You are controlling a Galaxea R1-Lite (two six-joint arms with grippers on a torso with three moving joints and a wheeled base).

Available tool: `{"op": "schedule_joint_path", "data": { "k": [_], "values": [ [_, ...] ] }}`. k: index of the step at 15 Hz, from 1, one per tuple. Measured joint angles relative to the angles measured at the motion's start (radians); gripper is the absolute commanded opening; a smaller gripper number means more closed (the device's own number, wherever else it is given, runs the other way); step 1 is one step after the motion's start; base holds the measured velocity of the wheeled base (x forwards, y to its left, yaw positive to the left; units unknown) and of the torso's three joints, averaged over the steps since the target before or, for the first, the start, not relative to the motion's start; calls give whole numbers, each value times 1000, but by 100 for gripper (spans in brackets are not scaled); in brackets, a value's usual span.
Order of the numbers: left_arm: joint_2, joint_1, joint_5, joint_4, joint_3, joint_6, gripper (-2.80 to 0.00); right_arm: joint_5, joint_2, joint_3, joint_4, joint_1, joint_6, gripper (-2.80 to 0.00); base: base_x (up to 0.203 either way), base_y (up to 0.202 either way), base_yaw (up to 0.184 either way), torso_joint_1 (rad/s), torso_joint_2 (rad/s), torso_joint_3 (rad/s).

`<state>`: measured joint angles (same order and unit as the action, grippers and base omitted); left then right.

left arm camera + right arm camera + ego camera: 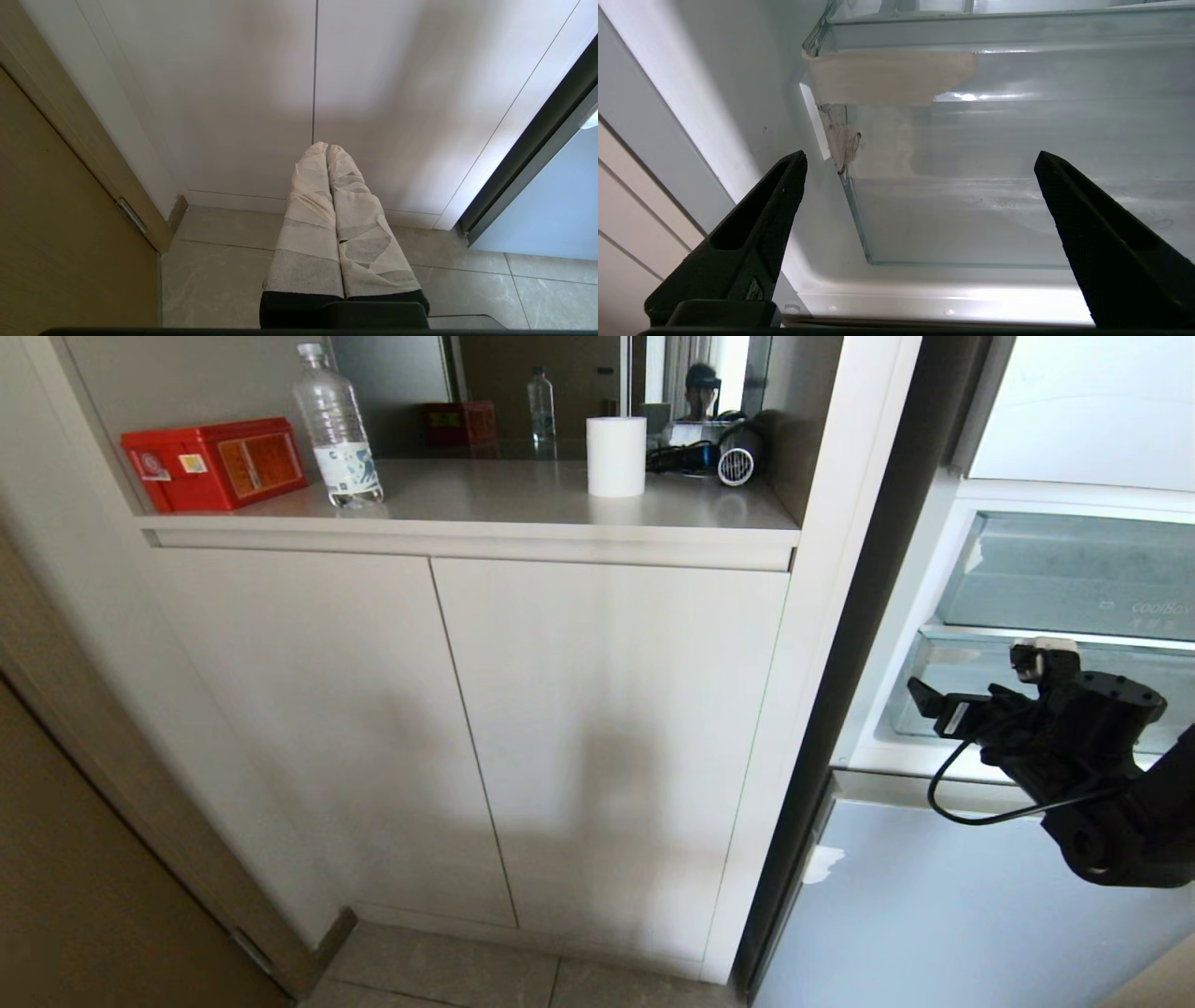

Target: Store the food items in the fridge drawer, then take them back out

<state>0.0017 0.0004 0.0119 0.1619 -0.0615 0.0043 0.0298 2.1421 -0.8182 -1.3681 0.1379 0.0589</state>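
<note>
- The wide, shallow clear-plastic fridge drawer (999, 186) with its frosted front and a white tape scrap (887, 77) at its front corner is sitting in the open fridge at the right of the scene, under a shorter clear-fronted bin (1074, 574).
- No fruit is showing in any view.
- The right claw (920, 161) is hanging just in front of the drawer's taped corner, its two black fingers (752, 233) spread as wide as they go and holding nothing.
- The left claw (327, 149), wrapped in white tape, is held in the air well above the floor with its fingers pressed together, empty, pointing at the pale cabinet doors (467, 728).
- On the desk (523, 504) above those doors a red tin box (215, 462) and a clear plastic bottle (338, 429) are standing close together, with a white paper roll (616, 455) well apart.
</note>
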Motion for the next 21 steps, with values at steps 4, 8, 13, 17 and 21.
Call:
{"op": "schedule_joint_path", "data": {
  "k": [4, 8, 13, 17, 21],
  "values": [
    [0, 0, 0, 0, 0, 0, -280, 1, 10, -33, 0, 0, 4, 0, 0, 0, 0, 0, 0, 0],
    [0, 0, 0, 0, 0, 0, -280, 3, 10, -50, 0, 0, 4, 0, 0, 0, 0, 0, 0, 0],
    [0, 0, 0, 0, 0, 0, -280, 2, 11, -77, 1, 0, 4, 0, 0, 0, 0, 0, 0, 0],
    [0, 0, 0, 0, 0, 0, -280, 3, 10, -69, -2, 0, 8, 0, 0, 0, 0, 0, 0, 0],
    [0, 0, 0, 0, 0, 0, -280, 4, 8, -62, -36, 0, 9, 0, 0, 0, 0, 0, 0, 0]
  ]
}}
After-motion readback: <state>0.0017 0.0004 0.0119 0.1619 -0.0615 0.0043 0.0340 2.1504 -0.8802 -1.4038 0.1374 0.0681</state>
